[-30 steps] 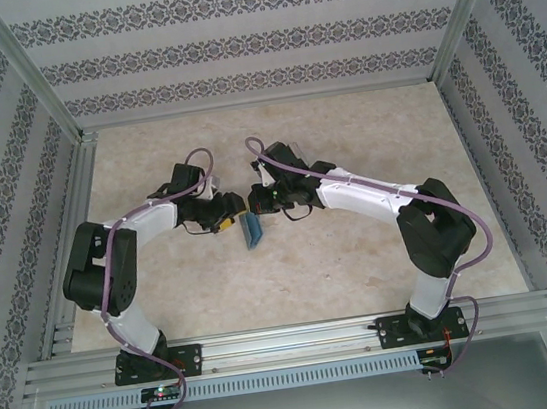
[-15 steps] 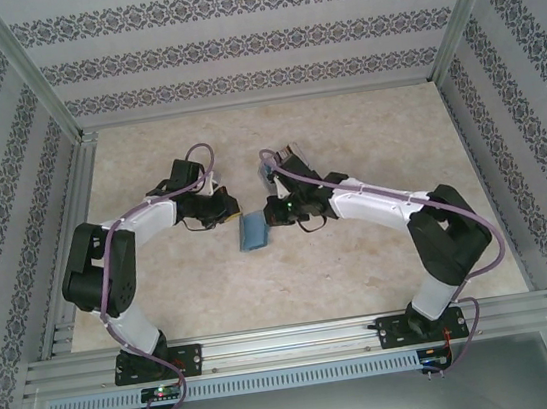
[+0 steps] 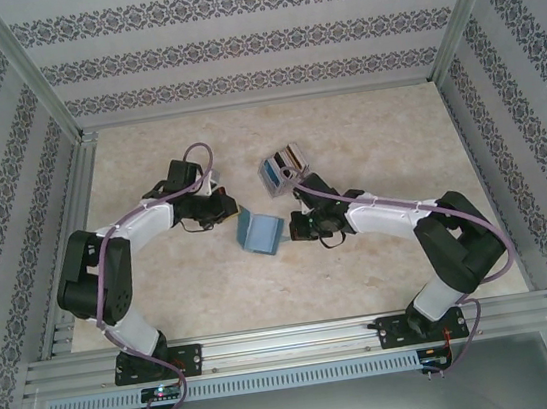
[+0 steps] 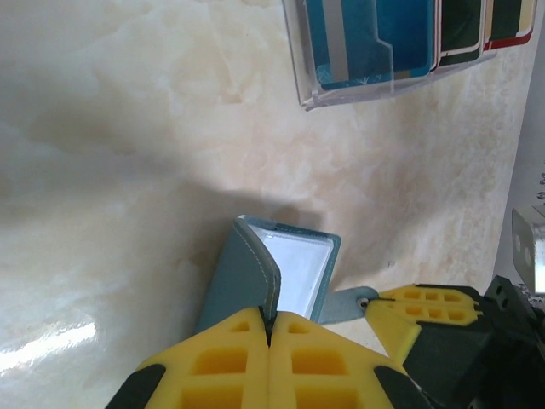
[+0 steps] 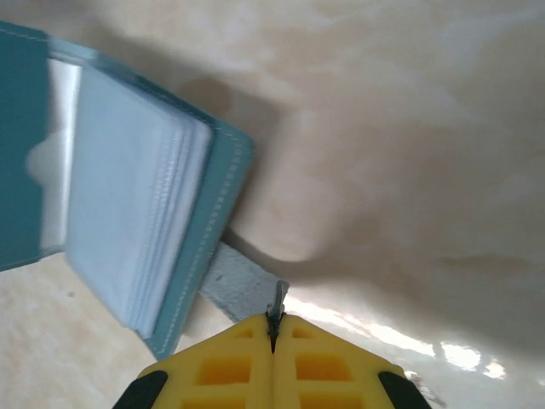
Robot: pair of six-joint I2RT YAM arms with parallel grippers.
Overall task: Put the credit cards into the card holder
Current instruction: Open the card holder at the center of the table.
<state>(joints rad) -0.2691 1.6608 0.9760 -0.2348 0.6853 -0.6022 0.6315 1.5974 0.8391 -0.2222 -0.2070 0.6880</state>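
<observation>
Near the middle of the pale marbled surface (image 3: pixel 364 122), the small teal-blue folding card holder (image 3: pixel 260 232) is held spread open between the two arms. One cover is pinched at its stitched edge by the left end effector (image 4: pixel 268 328), whose yellow fingers (image 4: pixel 213 366) are closed tight on it. The grey-blue snap tab (image 5: pixel 241 284) on the opposite cover is clamped by the right end effector (image 5: pixel 274 322), likewise closed. Clear plastic sleeves (image 5: pixel 128 230) are exposed inside. The credit cards (image 3: pixel 282 166), blue, dark and red-edged, are stood in a clear plastic tray (image 4: pixel 375 89) just beyond the holder, apart from it. The step in hand is judged to be the opening of the holder; no card is seen inserted. Next, one end effector would have to be freed to fetch a card while the holder is pinned open by the other.
</observation>
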